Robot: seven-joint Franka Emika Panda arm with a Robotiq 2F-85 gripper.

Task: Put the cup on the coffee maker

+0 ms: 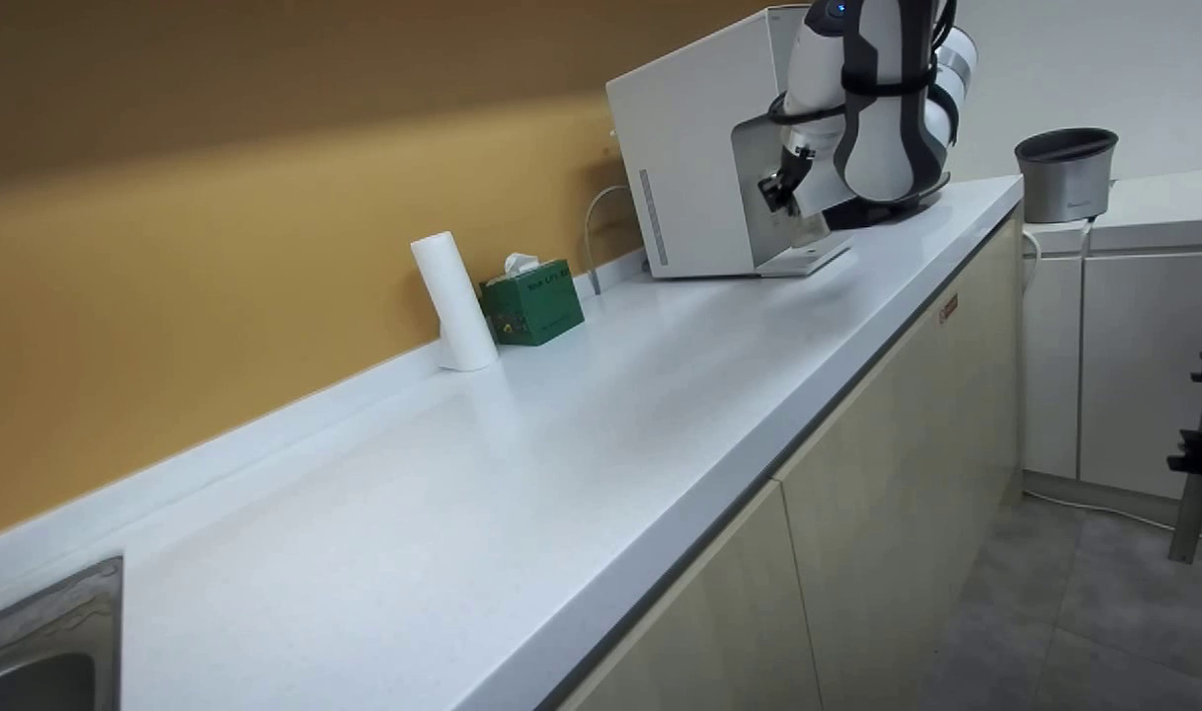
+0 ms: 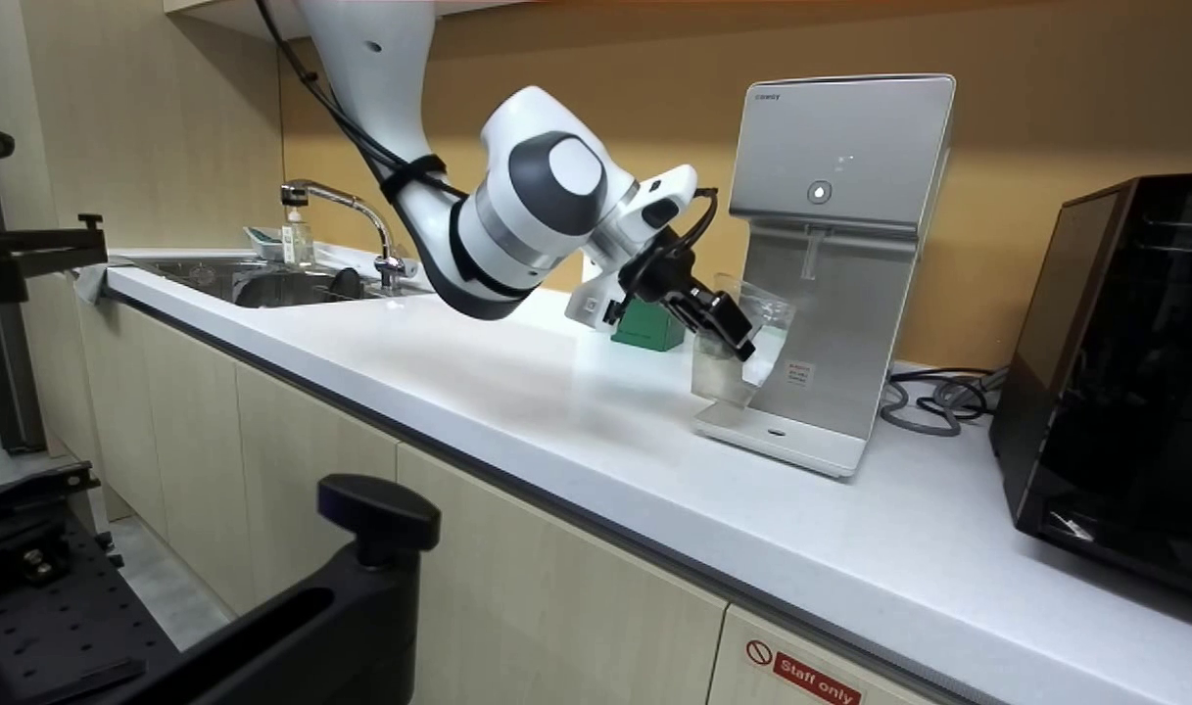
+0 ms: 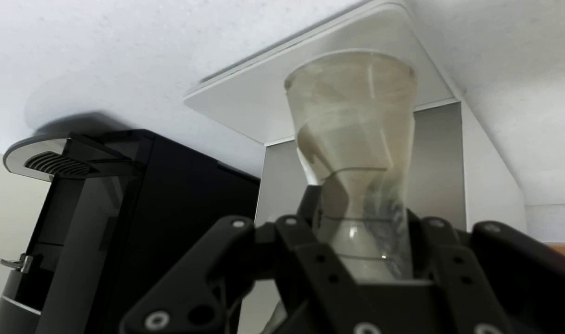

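A green tissue box (image 1: 536, 306) and a white cylinder (image 1: 454, 301) stand side by side on the worktop (image 1: 521, 454), near the ochre wall (image 1: 215, 217); in an exterior view the robot's arm (image 2: 547, 206) reaches across and hides part of that box. Cables (image 2: 960, 394) lie loose between the water dispenser (image 2: 835, 142) and a black appliance (image 2: 1124, 382). Close by the water dispenser's grey front, over its tray (image 2: 811, 443), is the clear cup (image 3: 352, 116); whether cup and tray touch, I can't tell. The cup's long axis runs down at a slant, one end aimed at the tray. That end looks the wider in the wrist view, though I can't make out which end is the rim. The cup sits between the jaws (image 3: 360, 227), which have it partway along, with a good stretch reaching out past them. They're pressed in from both sides, spread only as far as the cup's body makes them.
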